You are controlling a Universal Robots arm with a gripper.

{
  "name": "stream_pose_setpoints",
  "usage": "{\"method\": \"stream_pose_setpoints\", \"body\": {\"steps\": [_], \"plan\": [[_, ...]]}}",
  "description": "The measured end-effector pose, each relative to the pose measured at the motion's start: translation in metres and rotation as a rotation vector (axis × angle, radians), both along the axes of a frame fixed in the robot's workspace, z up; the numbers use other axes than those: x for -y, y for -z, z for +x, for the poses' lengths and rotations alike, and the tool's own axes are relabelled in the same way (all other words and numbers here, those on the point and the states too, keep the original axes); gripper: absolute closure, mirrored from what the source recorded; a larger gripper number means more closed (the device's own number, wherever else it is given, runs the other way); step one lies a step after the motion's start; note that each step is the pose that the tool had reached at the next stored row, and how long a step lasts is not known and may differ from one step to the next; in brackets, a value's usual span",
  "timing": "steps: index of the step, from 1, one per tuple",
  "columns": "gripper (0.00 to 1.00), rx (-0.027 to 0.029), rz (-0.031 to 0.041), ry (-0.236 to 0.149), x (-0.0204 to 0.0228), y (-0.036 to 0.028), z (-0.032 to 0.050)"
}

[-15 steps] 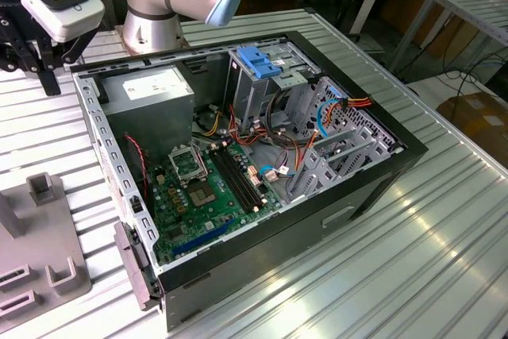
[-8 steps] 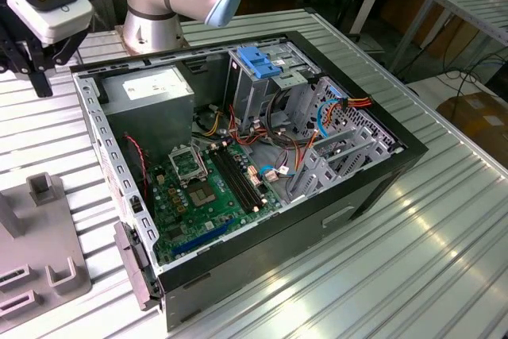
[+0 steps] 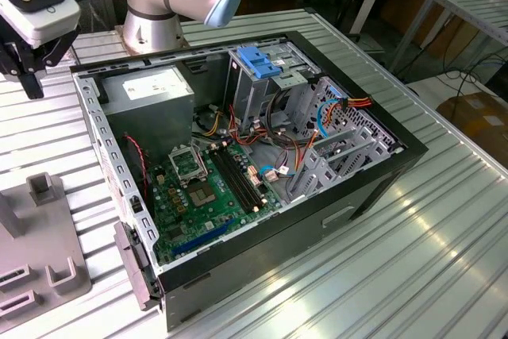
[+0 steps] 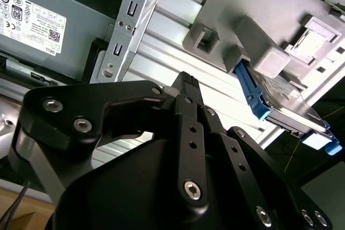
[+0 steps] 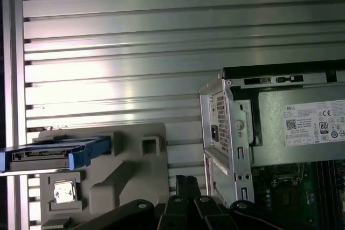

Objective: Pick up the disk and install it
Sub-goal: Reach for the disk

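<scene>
The disk (image 5: 46,154), dark with bright blue side rails, stands on edge in a grey holder block (image 5: 135,171) on the ribbed metal table. In the second wrist view the disk (image 4: 288,112) sits in the same block (image 4: 253,41), some way off from my fingertips. My gripper (image 4: 186,79) hangs above the table between the block and the open computer case, shut with nothing in it. Its tips (image 5: 186,180) meet in both wrist views. In the exterior view the gripper (image 3: 32,77) is at the far left, above the block (image 3: 48,267).
The open computer case (image 3: 317,236) lies on its side mid-table, with a grey power-supply box (image 3: 151,89), a green motherboard (image 3: 206,188), loose cables and a metal drive cage topped by a blue latch (image 3: 258,61). Ribbed table surface (image 3: 444,260) stretches on the exterior view's right.
</scene>
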State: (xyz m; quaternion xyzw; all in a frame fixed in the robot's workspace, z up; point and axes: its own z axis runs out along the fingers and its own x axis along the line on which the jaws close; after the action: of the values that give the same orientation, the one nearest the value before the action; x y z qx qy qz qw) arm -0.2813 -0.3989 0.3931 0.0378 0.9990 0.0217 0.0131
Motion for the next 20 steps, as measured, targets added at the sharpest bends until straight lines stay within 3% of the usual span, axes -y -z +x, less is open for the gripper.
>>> {"method": "stream_pose_setpoints", "body": {"steps": [14,16,20], "plan": [[0.9,0.0,0.0,0.0,0.0,0.0,-0.0209],[0.9,0.0,-0.0001,0.0,0.0,0.0,-0.0277],[0.9,0.0,0.0,0.0,0.0,0.0,-0.0339]]}}
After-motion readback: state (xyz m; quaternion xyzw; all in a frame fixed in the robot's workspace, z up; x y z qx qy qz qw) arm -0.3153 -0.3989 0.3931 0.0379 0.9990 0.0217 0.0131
